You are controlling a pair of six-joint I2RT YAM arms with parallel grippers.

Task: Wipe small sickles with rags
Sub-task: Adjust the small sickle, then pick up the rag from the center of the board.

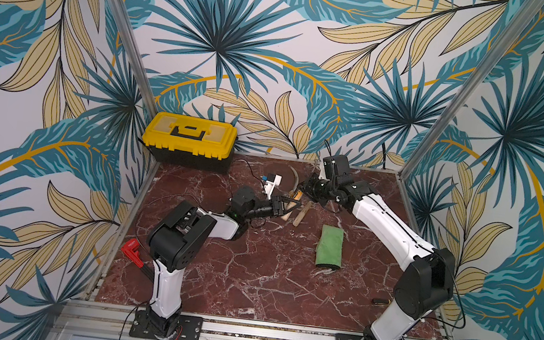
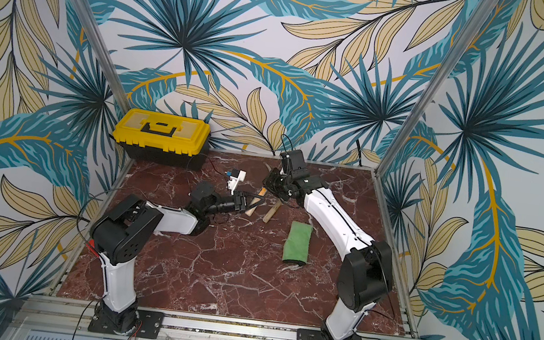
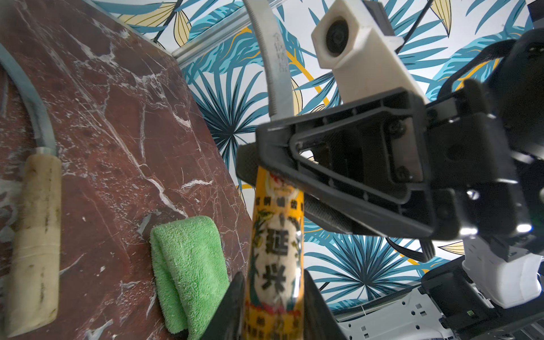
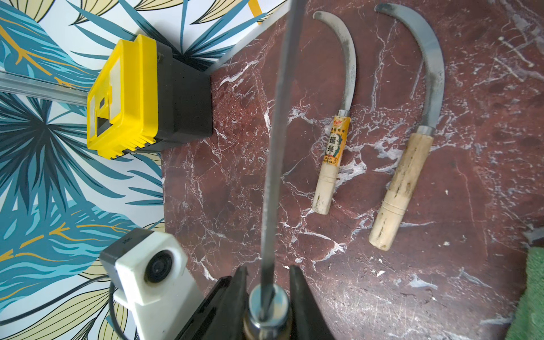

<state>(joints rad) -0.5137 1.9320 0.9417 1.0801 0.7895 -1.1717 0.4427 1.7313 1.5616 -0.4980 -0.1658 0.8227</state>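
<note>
Sickle first: the held sickle (image 3: 276, 235) hangs clear of the table, carried by its handle, with the blade rising toward the back wall; my right pincer (image 4: 268, 268) is pinched on the top of the handle, right at the shiny ferrule; my left pincer (image 3: 273, 273) has its fingers close along both sides of the lower handle, though I cannot tell whether they press it or merely flank it; I take this double hold as a way of steadying or passing the tool, so that one arm can present the whole blade bare while the other goes for the cloth; gripping the wood also spares my pads the edge; the blade is a thin grey curve with fine teeth along one edge and stamped characters on its flat; the handle wears a glossy dark-orange label with black characters over pale wood; flat on the red marble table (image 1: 250, 281) lie the second labelled sickle (image 4: 334, 147) and the plain-handled sickle (image 4: 403, 182), side by side but apart, the plain wood streaked with dark marks; the green rag (image 1: 330, 245) lies folded nearer the front, beside my right arm and touching neither pincer, so by my reading no wiping is under way; the yellow toolbox (image 1: 190, 132) sits in the far left corner, well apart.
</note>
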